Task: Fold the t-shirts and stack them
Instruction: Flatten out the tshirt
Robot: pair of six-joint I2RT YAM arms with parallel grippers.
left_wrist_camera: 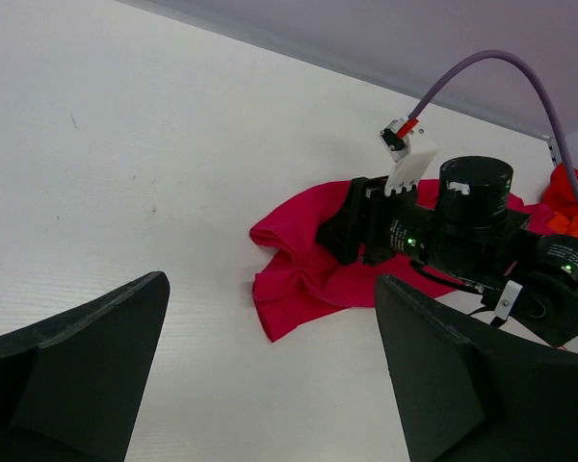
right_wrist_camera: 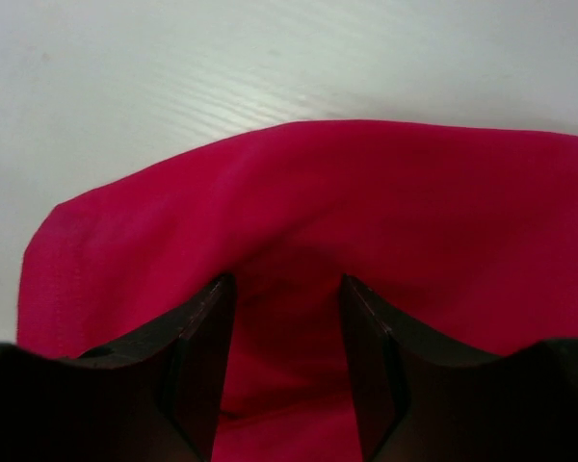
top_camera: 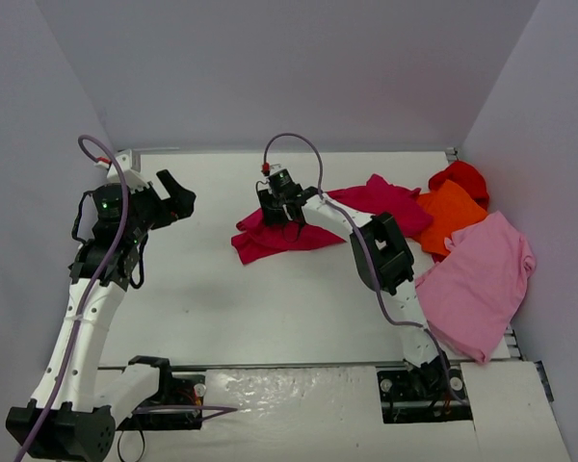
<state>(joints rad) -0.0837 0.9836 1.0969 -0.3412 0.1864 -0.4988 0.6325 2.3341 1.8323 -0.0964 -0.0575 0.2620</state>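
Note:
The crimson t-shirt (top_camera: pixel 275 241) lies crumpled at mid-table, stretching right towards the other shirts. My right gripper (top_camera: pixel 287 214) points down onto its left part. In the right wrist view the fingers (right_wrist_camera: pixel 207 327) stand partly apart, tips pressed into the crimson cloth (right_wrist_camera: pixel 414 192), with a shadowed fold of it between them. The jaws do not clamp it. My left gripper (top_camera: pixel 178 197) hovers wide open at the left, with nothing between its fingers (left_wrist_camera: pixel 462 375). It looks across at the crimson shirt (left_wrist_camera: pixel 303 265).
At the right, the orange t-shirt (top_camera: pixel 451 217) lies beside the bright red one (top_camera: pixel 459 178) near the back corner. The light pink t-shirt (top_camera: pixel 477 279) is spread along the right wall. White walls close the table on three sides.

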